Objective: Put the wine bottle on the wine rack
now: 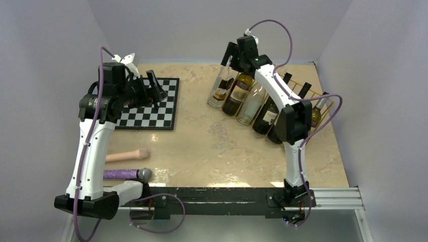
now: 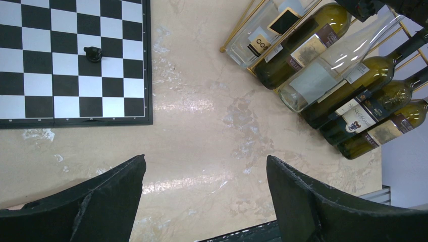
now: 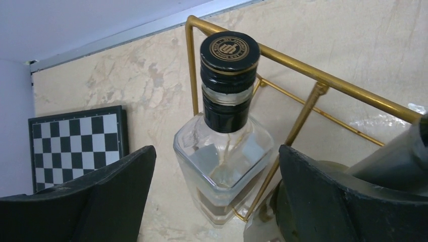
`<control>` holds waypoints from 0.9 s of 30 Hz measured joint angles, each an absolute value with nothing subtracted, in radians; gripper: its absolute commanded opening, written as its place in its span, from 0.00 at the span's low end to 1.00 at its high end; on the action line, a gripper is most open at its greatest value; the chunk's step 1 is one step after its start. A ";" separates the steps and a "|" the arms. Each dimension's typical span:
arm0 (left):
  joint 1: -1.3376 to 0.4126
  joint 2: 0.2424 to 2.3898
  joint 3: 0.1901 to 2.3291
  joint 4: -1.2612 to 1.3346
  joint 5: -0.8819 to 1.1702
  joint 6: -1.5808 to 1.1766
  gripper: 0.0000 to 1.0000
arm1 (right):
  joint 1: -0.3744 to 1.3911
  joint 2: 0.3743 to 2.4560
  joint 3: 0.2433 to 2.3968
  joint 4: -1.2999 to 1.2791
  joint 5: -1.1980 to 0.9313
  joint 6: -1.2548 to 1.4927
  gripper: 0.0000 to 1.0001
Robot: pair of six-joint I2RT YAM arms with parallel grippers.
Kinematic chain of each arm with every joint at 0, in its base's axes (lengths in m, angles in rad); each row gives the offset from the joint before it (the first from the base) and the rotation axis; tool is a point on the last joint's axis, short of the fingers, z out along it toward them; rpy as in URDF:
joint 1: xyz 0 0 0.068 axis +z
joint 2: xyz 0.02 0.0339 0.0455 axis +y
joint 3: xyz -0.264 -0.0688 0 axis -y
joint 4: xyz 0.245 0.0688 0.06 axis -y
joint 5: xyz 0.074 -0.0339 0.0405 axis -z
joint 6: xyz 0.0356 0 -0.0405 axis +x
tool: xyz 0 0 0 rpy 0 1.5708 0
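Observation:
The gold wire wine rack [image 1: 323, 97] stands at the back right and holds several bottles lying side by side. A clear square bottle [image 3: 222, 156] with a black cap fills its leftmost slot [image 1: 221, 86]. My right gripper [image 3: 217, 151] is open just above that bottle's shoulders, one finger on each side, and grips nothing; in the top view it hovers over the rack's left end [image 1: 233, 58]. My left gripper [image 2: 206, 161] is open and empty above the checkered board [image 1: 151, 85]. The rack and bottles also show in the left wrist view [image 2: 242, 31].
A checkered board [image 1: 151, 108] lies at the back left with a small black piece [image 2: 93, 53] on it. A beige handle [image 1: 126, 156] and a purple-handled tool [image 1: 126, 174] lie near the left arm's base. Grey walls enclose the table.

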State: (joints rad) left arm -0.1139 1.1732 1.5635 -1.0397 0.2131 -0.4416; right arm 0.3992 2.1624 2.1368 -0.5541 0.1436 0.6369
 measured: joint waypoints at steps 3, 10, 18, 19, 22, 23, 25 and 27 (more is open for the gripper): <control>-0.114 1.173 1.565 -1.041 0.213 -0.442 0.95 | 0.403 2.138 2.115 -0.566 0.167 0.635 0.96; -0.114 1.168 1.567 -1.033 0.236 -0.442 0.99 | 0.421 1.952 2.084 -0.630 0.221 0.568 0.96; -0.114 1.155 1.569 -0.993 0.263 -0.435 0.99 | 0.426 1.576 1.950 -0.749 0.319 0.454 0.96; -0.114 1.151 1.569 -0.986 0.267 -0.431 0.99 | 0.426 1.544 1.943 -0.778 0.342 0.445 0.96; -0.114 1.142 1.584 -0.981 0.271 -0.418 0.99 | 0.414 1.419 1.877 -0.867 0.418 0.422 0.96; -0.114 1.141 1.594 -0.980 0.270 -0.411 0.99 | 0.407 1.376 1.840 -0.889 0.433 0.418 0.96; -0.114 1.140 1.615 -0.979 0.270 -0.397 0.99 | 0.390 1.295 1.764 -0.921 0.455 0.414 0.96; -0.114 1.139 1.634 -0.973 0.273 -0.377 0.99 | 0.376 1.200 1.677 -0.955 0.475 0.406 0.96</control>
State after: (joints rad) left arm -0.1139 1.1393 1.6337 -0.9726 0.2733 -0.3771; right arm 0.3756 1.2003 1.6768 -0.9546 0.4751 0.4061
